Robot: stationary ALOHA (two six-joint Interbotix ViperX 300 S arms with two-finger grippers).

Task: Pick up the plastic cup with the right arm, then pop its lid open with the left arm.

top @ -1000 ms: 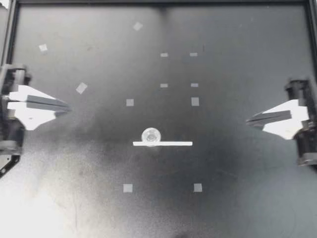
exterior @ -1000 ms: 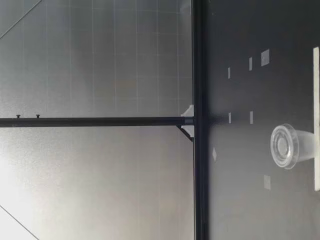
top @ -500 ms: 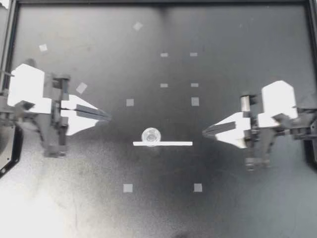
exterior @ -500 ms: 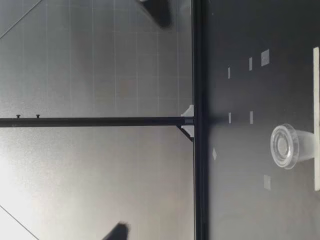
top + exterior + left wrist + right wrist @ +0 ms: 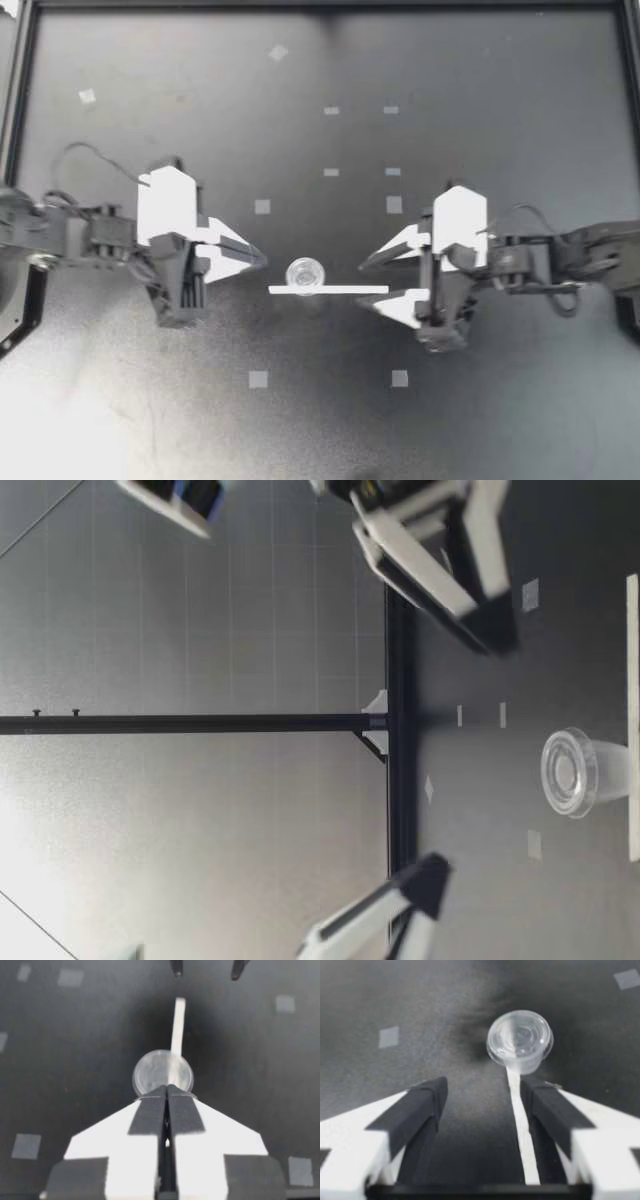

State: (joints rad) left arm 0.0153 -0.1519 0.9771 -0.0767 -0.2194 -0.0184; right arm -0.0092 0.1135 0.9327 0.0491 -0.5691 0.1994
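The clear plastic cup [image 5: 305, 273] stands upright on the dark tabletop [image 5: 500, 100], mouth up, about midway between our two arms. It is right at the edge of a thin white strip [image 5: 340, 290] that lies flat, close to the strip's end on our left arm's side. We cannot tell whether the cup's base touches the strip or stands just beside it.

Our left jaws are clenched on nothing. In the left wrist view the two dark fingers [image 5: 150, 1115] press flat together, and their tips point straight at the cup, just short of its rim and not touching it. The strip runs on beyond the cup.

Our right jaws are released and spread wide at the strip's other end. In the right wrist view the strip passes between the fingers [image 5: 420, 1110], close along the inner side of one of them, and the cup stands ahead of the tips, clear of both. In the low view both sets of jaws hang above the tabletop, the cup well below them.

Small pale tape squares [image 5: 258, 379] dot the tabletop around this spot.
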